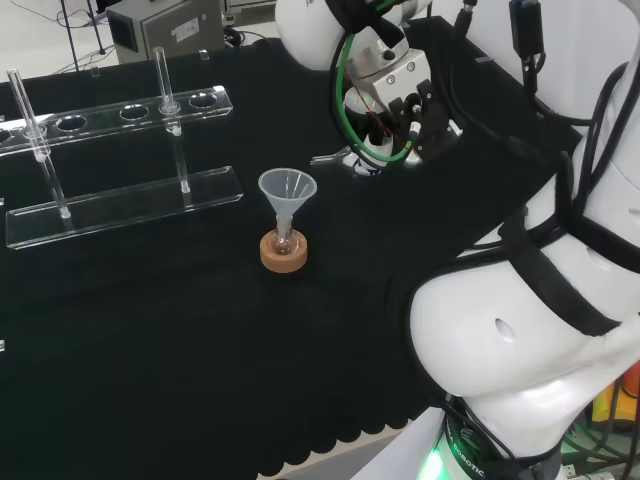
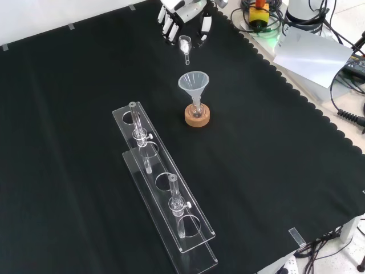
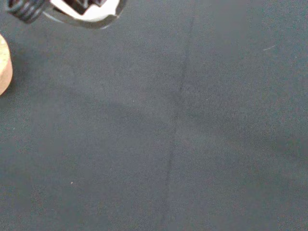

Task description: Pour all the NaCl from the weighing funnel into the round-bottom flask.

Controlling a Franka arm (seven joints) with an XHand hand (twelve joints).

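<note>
A clear funnel (image 1: 288,190) (image 2: 194,83) stands in the neck of a small round-bottom flask (image 1: 284,240) (image 2: 196,107), which sits on a cork ring (image 1: 285,253) (image 2: 197,117) in the middle of the cloth. In the head view the hand (image 1: 405,115) hovers to the right of the funnel; in the front view the hand (image 2: 182,14) is beyond it at the top. Its fingers are curled round a small clear weighing funnel (image 2: 185,45) (image 1: 338,157), whose spout points toward the funnel and stops short of its rim. An edge of the cork ring (image 3: 4,65) shows in the wrist view.
A clear acrylic test-tube rack (image 1: 120,150) (image 2: 162,182) with two glass tubes stands on the far side of the flask in the head view. The cloth's scalloped edge (image 2: 296,97) runs along the right of the front view, with a paper sheet (image 2: 311,48) and cables beyond.
</note>
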